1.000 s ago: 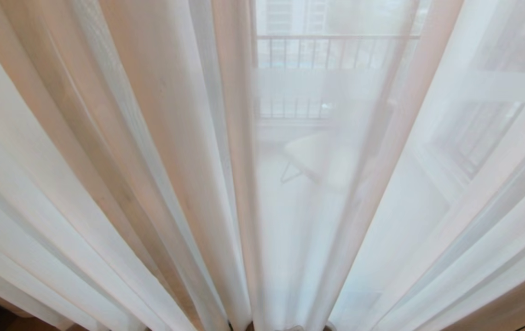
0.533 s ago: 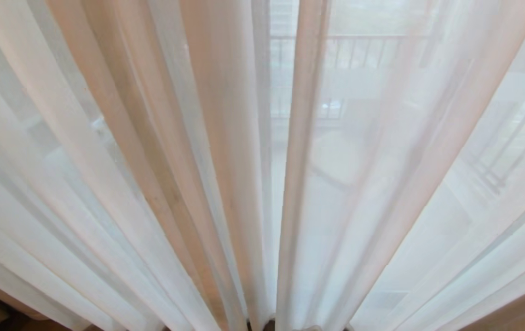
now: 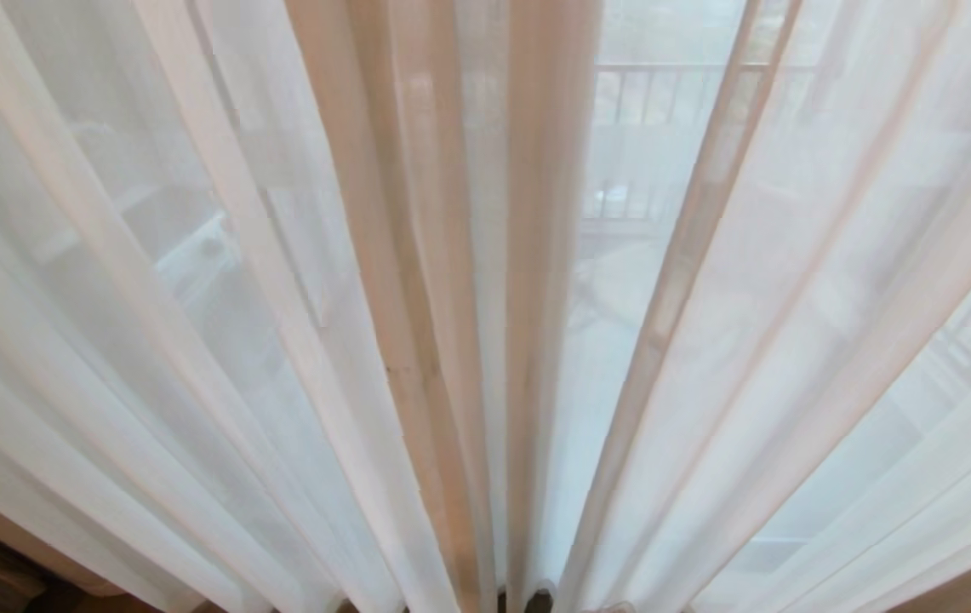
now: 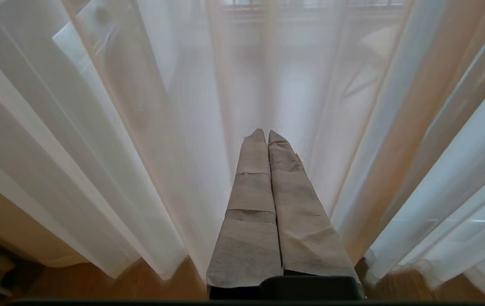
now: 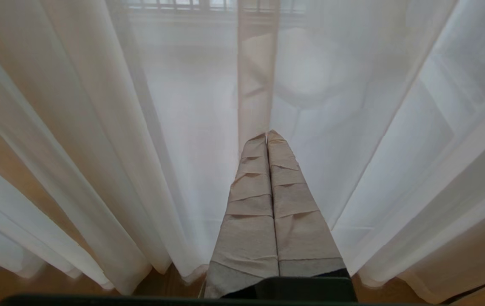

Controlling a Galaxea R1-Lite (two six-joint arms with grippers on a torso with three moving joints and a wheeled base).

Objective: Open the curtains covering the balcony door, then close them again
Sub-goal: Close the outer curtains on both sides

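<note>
Rightward across the head view is how the whole scene has slid since 1 second ago: the dense beige bundle of folds that stood left of centre now hangs at centre, and the railing seen through the fabric has gone from the middle to the right, so the camera has shifted, not the fabric.

The curtains (image 3: pixel 485 323) are drawn shut and fill the head view from edge to edge, thin white sheers falling in long pleats to the floor. Their overlapped folds read beige where the layers bunch, and the thickest bundle runs down the middle. Through the sheer to the right of that bundle a dark balcony railing (image 3: pixel 664 85) shows faintly, with a pale blurred shape below it. Of the balcony door itself no frame or handle can be made out behind the cloth.

The left gripper (image 4: pixel 266 134) points at the sheers low down, its 2 tape-wrapped fingers (image 4: pixel 253 178) pressed together along their length, the jaws fully closed and empty. The right gripper (image 5: pixel 266 135) sits the same way before a narrow beige fold, jaws closed on nothing. Whether either tip touches the fabric cannot be told.

Brown wooden floor (image 4: pixel 76 284) shows under the hems in both wrist views.
</note>
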